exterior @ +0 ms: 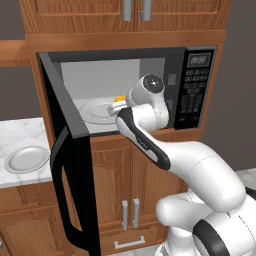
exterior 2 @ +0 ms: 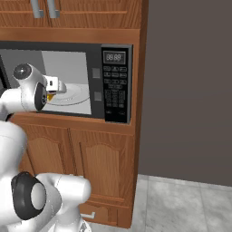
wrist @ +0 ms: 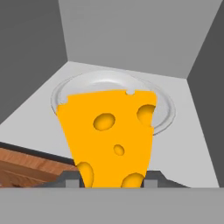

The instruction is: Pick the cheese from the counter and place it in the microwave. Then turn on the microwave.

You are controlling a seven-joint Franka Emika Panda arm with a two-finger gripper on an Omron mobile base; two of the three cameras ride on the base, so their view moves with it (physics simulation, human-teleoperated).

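Cheese (wrist: 109, 135), a small orange-yellow wedge with holes, sits clamped between the fingers (wrist: 112, 180), its narrow end down in the grip and its broad end pointing into the microwave (exterior: 197, 85). From the left base view the wedge (exterior: 120, 99) hangs just inside the open cavity, above the near edge of the glass turntable (wrist: 164, 107). It looks light and rigid, so a modest squeeze on its two flat faces should carry it; the smooth sides could slip if the hold loosens early. Setting it low over the turntable before letting go seems wise. The door (exterior: 70, 165) stands swung wide to the left. A grey plate (exterior: 26, 159) rests on the counter (exterior: 15, 132), far left.
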